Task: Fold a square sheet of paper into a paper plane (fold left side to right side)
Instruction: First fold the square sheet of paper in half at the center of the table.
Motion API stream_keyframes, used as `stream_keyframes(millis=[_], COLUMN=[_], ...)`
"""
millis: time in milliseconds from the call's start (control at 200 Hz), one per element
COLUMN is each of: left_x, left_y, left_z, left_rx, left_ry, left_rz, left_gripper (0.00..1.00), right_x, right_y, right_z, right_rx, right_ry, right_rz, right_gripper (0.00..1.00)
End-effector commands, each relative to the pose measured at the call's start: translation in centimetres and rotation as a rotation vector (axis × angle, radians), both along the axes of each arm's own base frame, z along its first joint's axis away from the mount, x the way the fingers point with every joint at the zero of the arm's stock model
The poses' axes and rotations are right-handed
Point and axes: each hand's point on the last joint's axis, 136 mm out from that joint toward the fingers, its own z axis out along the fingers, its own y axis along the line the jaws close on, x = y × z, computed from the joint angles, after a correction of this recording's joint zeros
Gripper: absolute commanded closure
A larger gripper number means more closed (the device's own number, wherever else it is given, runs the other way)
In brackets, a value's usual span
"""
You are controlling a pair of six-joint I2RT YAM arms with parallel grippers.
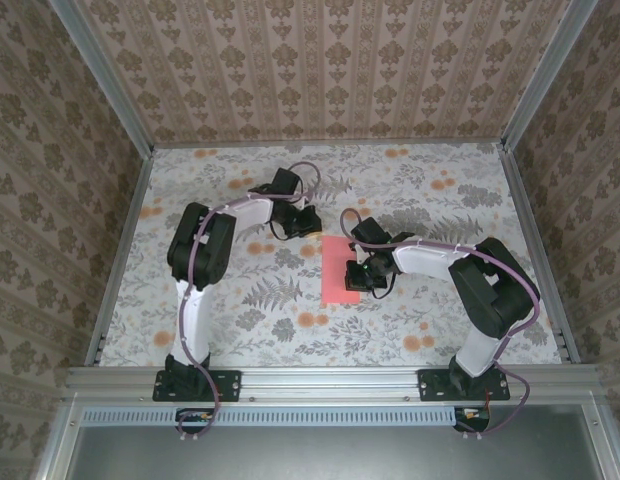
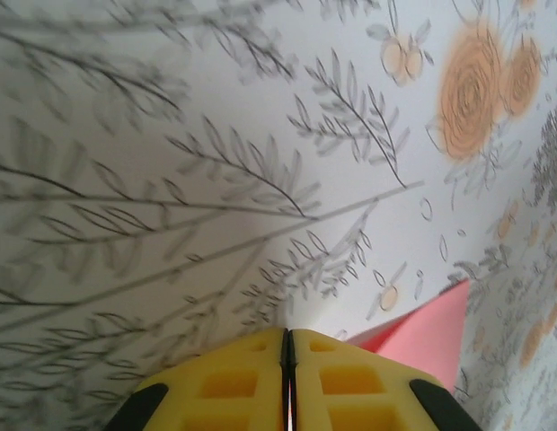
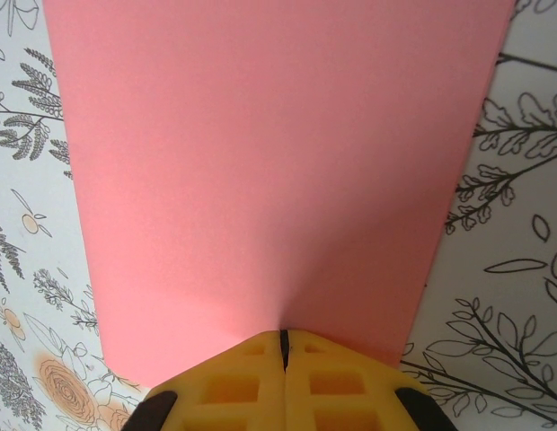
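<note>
**A:** Where is the sheet of paper (image 1: 336, 270) lying?

**B:** It is lying flat near the middle of the table (image 1: 450, 200). From above it is looking taller than wide, so I am judging that its left half is already resting over the right.

**A:** Why is the right gripper (image 1: 362, 274) sitting low on the sheet, near its right edge?

**B:** Its yellow fingers (image 3: 229, 386) are pressing together just inside that edge. In the right wrist view the pink surface is lying flat under them, so it is not clamping the sheet. I am guessing it is pinning the layers so the fold is not springing open.

**A:** And the left gripper (image 1: 302, 222)?

**B:** It is moving by the sheet's 11 o'clock corner. In the left wrist view its fingers (image 2: 225, 386) are very slightly apart. A pink corner is showing just beside them at 4 o'clock. I am seeing nothing pinched between them, and I cannot tell whether they are touching that corner.

**A:** So why is it moving there nearly shut?

**B:** I am reading it as a pressing tool. With the tips nearly together, it is probably lining up to run along the folded edge while the right one is anchoring the far side.
</note>
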Motion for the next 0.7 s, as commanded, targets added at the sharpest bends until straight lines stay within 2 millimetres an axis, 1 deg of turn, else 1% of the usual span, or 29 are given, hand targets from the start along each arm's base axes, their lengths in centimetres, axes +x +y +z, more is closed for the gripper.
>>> stream_keyframes(millis=[0, 100, 160, 240, 320, 365, 440, 530, 620, 695], left_x=[1.5, 1.3, 1.0, 0.1, -1.1, -1.9, -3.4, -5.1, -6.1, -6.3], left_y=[1.0, 1.5, 2.0, 2.5, 2.8, 2.8, 2.2, 0.8, -1.0, -2.0], left_z=[0.5, 2.2, 3.4, 4.8, 5.9, 6.4, 6.8, 6.9, 6.4, 5.6], left_rx=[0.038, 0.04, 0.038, 0.038, 0.024, 0.014, -0.014, -0.056, -0.085, -0.085], left_ry=[-0.058, -0.091, -0.114, -0.133, -0.141, -0.138, -0.124, -0.098, -0.077, -0.062], left_rz=[0.009, 0.004, 0.005, 0.0, -0.008, -0.013, -0.032, -0.066, -0.097, -0.111], left_gripper=[0.89, 0.87, 0.86, 0.85, 0.84, 0.84, 0.84, 0.84, 0.84, 0.84], right_x=[-3.4, -2.4, -1.5, -0.3, 1.2, 1.9, 2.8, 3.7, 4.1, 4.2], right_y=[-4.0, -2.6, -1.7, -0.5, 0.2, 0.4, -0.1, -1.4, -2.7, -3.5], right_z=[-3.0, -2.3, -1.6, -0.3, 1.6, 2.6, 4.1, 5.2, 5.7, 5.6], right_rx=[-0.184, -0.12, -0.062, 0.016, 0.076, 0.099, 0.109, 0.102, 0.114, 0.134], right_ry=[0.136, 0.104, 0.075, 0.025, -0.046, -0.086, -0.146, -0.201, -0.221, -0.21], right_rz=[-0.016, -0.026, -0.045, -0.065, -0.075, -0.079, -0.085, -0.112, -0.147, -0.172], right_gripper=[0.96, 0.93, 0.87, 0.8, 0.72, 0.67, 0.58, 0.47, 0.39, 0.36])
